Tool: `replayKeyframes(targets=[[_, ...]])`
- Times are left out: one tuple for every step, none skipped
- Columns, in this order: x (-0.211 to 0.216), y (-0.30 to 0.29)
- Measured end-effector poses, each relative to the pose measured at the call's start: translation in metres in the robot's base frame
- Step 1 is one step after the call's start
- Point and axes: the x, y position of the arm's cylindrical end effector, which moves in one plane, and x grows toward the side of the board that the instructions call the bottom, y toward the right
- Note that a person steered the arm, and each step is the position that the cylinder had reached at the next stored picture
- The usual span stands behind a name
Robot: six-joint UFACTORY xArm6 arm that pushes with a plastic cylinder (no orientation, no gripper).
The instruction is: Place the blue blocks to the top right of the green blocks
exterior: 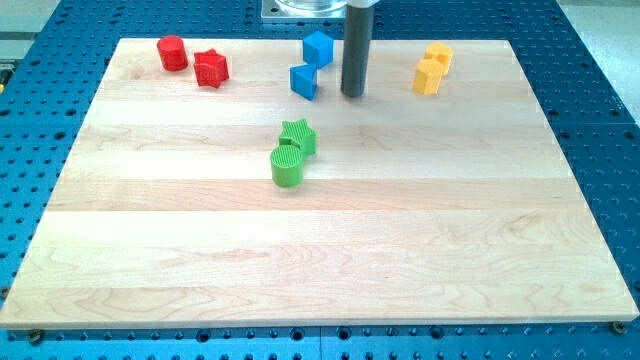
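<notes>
Two blue blocks sit near the view's top centre: a blue cube (318, 48) and a blue triangular block (303, 81) just below and left of it. My tip (352, 94) stands just right of the blue triangular block, a small gap apart. A green star block (298, 135) and a green cylinder (287, 166) touch each other at the board's middle, below and left of the tip.
A red cylinder (172, 52) and a red star block (211, 68) lie at the top left. Two yellow blocks (432, 68) lie at the top right. The wooden board (320, 260) rests on a blue perforated table.
</notes>
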Motion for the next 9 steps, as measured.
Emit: replayKeyframes(targets=[[0.001, -0.029], [-0.004, -0.056], [0.000, -0.085], [-0.015, -0.096], [-0.034, -0.074], [-0.074, -0.098], [-0.124, -0.080], [-0.124, -0.062], [-0.124, -0.009]])
